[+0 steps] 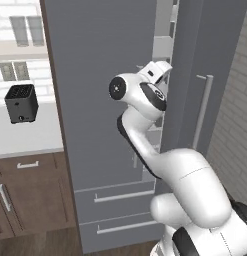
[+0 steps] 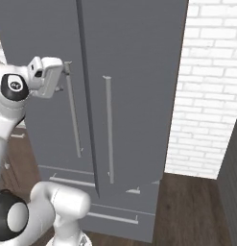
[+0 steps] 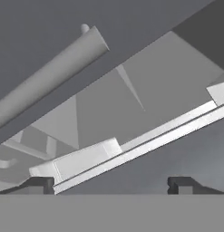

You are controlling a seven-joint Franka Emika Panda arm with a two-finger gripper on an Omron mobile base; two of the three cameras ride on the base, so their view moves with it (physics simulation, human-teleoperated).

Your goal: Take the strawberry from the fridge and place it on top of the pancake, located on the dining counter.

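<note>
Hand view is looking past the spread-apart gripper, holding nothing, at a bar handle and pale shelves through the gap of the fridge. Left base view is showing the arm reaching into that gap between the doors, a black toaster sitting on the counter well apart. I cannot tell where the strawberry is sitting.

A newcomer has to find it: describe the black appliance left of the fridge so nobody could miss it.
Start at the tall grey fridge in the left base view and look left, over the brown cabinets. On the pale counter there stands a small black toaster, boxy with a slotted top. It is the one dark thing against the white tiled wall.
</note>
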